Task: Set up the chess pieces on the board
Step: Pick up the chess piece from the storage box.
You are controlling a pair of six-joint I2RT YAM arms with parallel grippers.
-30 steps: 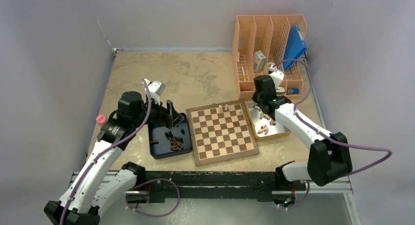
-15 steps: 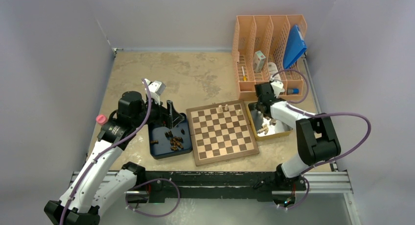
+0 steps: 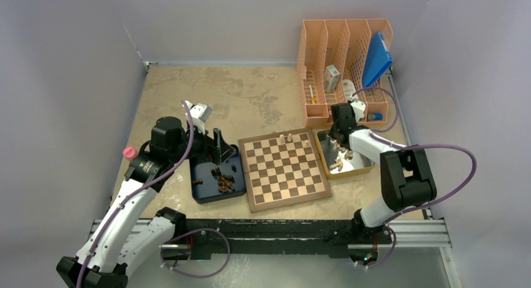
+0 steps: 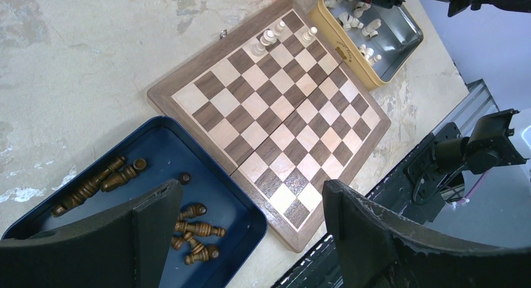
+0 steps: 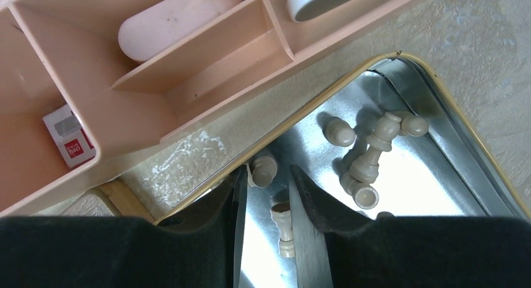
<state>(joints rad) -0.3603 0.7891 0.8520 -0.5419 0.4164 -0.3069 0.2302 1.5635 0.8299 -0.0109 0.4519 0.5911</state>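
The board (image 3: 285,169) lies at the table's centre, and also shows in the left wrist view (image 4: 275,113). Three pale pieces (image 3: 286,138) stand on its two far rows. Several dark pieces (image 3: 222,180) lie in the dark blue tray (image 3: 203,193). My left gripper (image 3: 219,147) hangs open and empty above that tray's right side (image 4: 250,194). My right gripper (image 3: 338,141) is low in the yellow tray's (image 5: 300,116) far corner. Its jaws are narrowly open (image 5: 267,175) around a lying pale piece (image 5: 283,228), with another pale piece (image 5: 264,169) at the fingertips. More pale pieces (image 5: 369,156) lie beside them.
A peach desk organiser (image 3: 344,56) holding a blue item (image 3: 377,59) stands right behind the yellow tray (image 3: 363,168). A pink cap (image 3: 129,153) lies left of my left arm. The black rail (image 3: 269,228) runs along the near edge.
My right arm has folded up, elbow swinging back, and its gripper has gone down into the yellow tray's far corner. My left arm has not moved.
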